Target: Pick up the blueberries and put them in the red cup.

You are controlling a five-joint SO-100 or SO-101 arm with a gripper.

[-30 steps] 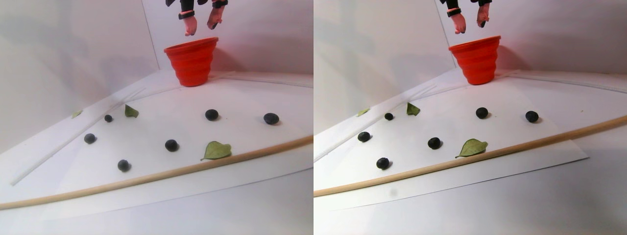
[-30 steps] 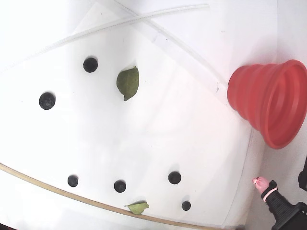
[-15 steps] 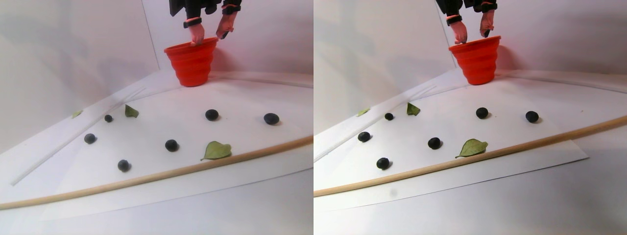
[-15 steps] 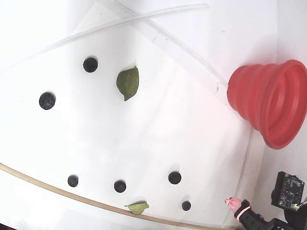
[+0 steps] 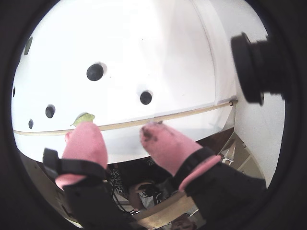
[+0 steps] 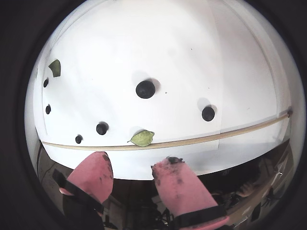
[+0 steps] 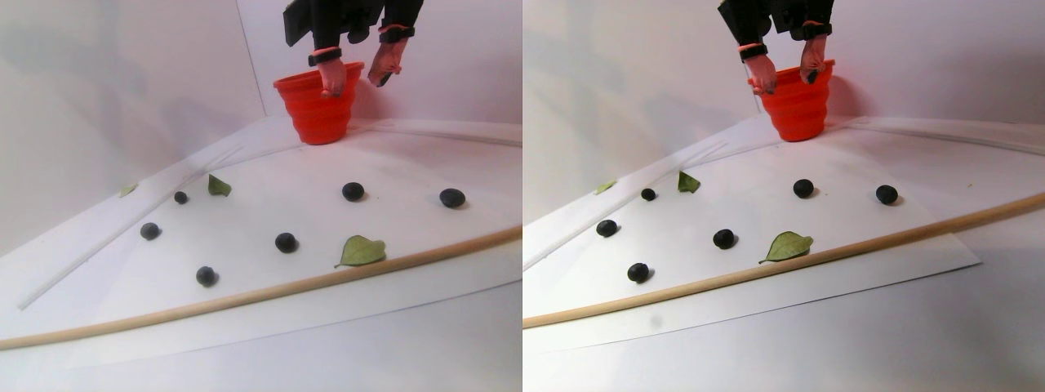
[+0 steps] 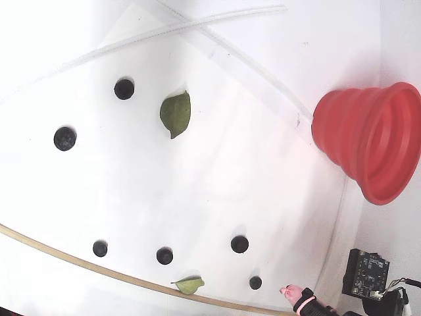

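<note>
The red cup (image 7: 318, 110) stands at the back of the white sheet, also in the fixed view (image 8: 371, 141). Several blueberries lie scattered on the sheet, such as one (image 7: 286, 242), one (image 5: 95, 72), one (image 6: 145, 89) and one (image 8: 239, 244). My gripper (image 7: 357, 82) hangs open and empty in the air well in front of the cup. In both wrist views the stained pink fingertips (image 5: 84, 139) (image 6: 175, 177) stand wide apart with nothing between them (image 5: 117, 127) (image 6: 134, 160). The cup is out of both wrist views.
Green leaves lie among the berries (image 7: 361, 251) (image 7: 217, 186) (image 6: 143, 138) (image 8: 175, 113). A thin wooden stick (image 7: 269, 290) runs across the front of the sheet (image 5: 192, 113). White walls stand behind the cup. A black camera (image 5: 259, 67) juts in at the right.
</note>
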